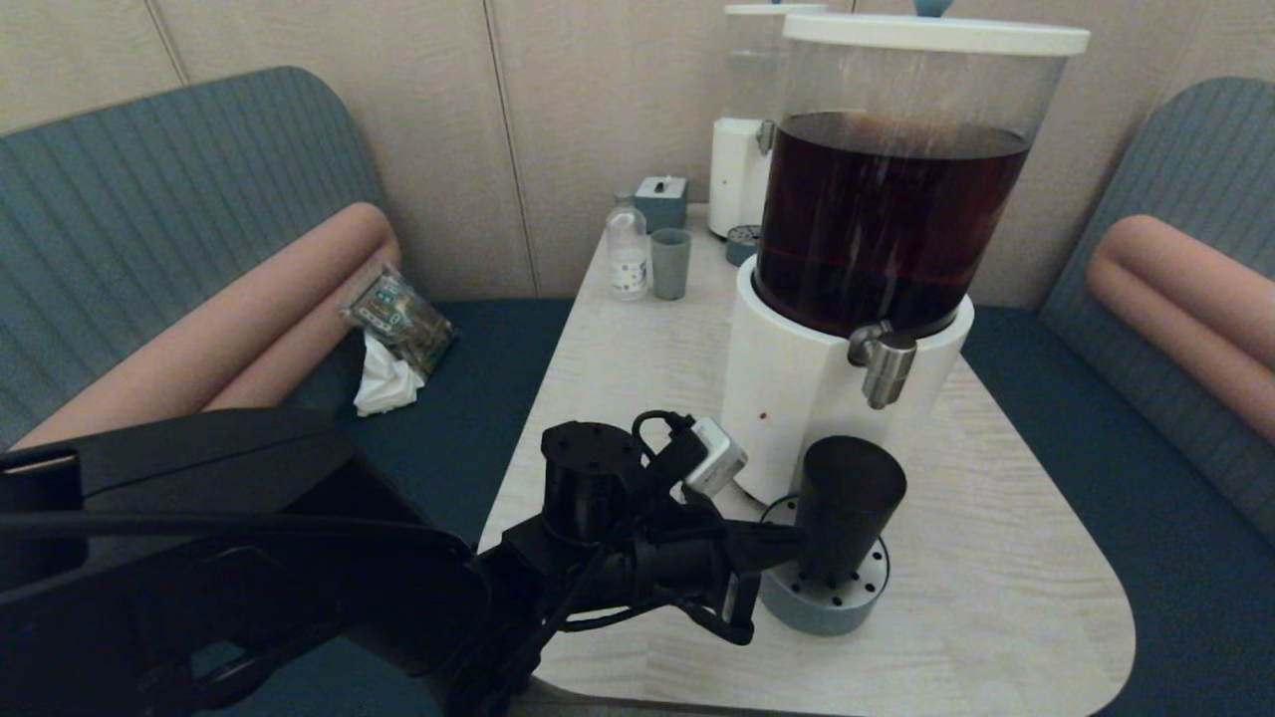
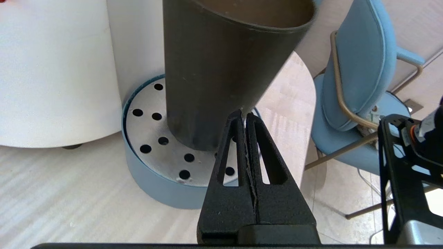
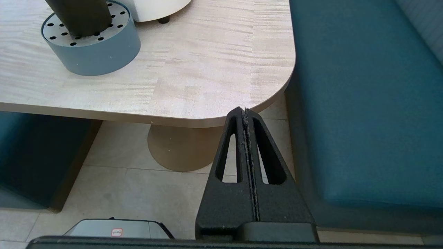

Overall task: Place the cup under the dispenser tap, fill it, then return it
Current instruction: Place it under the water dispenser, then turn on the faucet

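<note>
With the dark smoky plastic tumbler (image 1: 847, 518) standing on the round blue perforated drip tray (image 1: 847, 609) beneath the brushed-steel tap (image 1: 883, 366), the left gripper (image 1: 787, 538), fingers pressed together and empty, touches its side; filling presumably comes next, needing that tap opened, while the right gripper (image 3: 245, 112) hangs shut below the table edge.

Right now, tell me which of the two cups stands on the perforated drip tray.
The dark smoky tumbler, standing on the drip tray below the steel tap. The smaller grey-green cup stands on the bare table farther back, beside a clear bottle.
</note>
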Tool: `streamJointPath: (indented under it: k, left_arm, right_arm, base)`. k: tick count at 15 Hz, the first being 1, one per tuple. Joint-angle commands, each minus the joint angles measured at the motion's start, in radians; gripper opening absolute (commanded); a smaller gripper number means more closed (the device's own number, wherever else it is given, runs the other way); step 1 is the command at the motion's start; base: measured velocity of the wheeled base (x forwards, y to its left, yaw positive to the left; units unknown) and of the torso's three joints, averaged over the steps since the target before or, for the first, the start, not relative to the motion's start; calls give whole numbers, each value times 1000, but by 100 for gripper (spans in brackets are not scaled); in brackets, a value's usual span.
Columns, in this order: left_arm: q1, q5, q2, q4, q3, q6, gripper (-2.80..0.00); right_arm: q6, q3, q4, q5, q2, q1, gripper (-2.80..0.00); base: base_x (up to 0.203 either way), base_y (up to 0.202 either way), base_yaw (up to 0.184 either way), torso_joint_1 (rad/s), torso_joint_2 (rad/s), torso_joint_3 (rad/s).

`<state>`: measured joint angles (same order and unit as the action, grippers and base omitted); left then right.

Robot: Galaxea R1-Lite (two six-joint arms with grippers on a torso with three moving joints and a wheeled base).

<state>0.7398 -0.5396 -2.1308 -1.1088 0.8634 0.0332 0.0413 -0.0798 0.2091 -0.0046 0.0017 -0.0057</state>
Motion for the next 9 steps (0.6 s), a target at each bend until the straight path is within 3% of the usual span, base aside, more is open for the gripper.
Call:
streamJointPath:
  k: [1, 3, 6, 8, 9]
  left_arm:
    - [0, -2, 30, -8, -23, 1, -280]
    - [-2, 2, 67, -9, -57, 1, -280]
    - [-6, 63, 155, -12, -158, -1, -280]
    - [-35, 128, 233, -13, -214, 0, -280]
    - [-59, 193, 281, -13, -234, 1, -280]
  right_arm:
    - [0, 0, 1, 0, 1, 0, -280]
    - [0, 0, 1, 0, 1, 1, -280]
    - [0, 0, 1, 0, 1, 1, -280]
    - [1, 0, 1, 0, 1, 0, -280]
    - [0, 0, 1, 0, 1, 0, -280]
  base:
    - [0, 0, 0, 0, 0, 0]
    - [0, 0, 0, 0, 0, 0]
    - [0, 0, 0, 0, 0, 0]
    - [0, 0, 0, 0, 0, 0]
    - [0, 0, 0, 0, 0, 0]
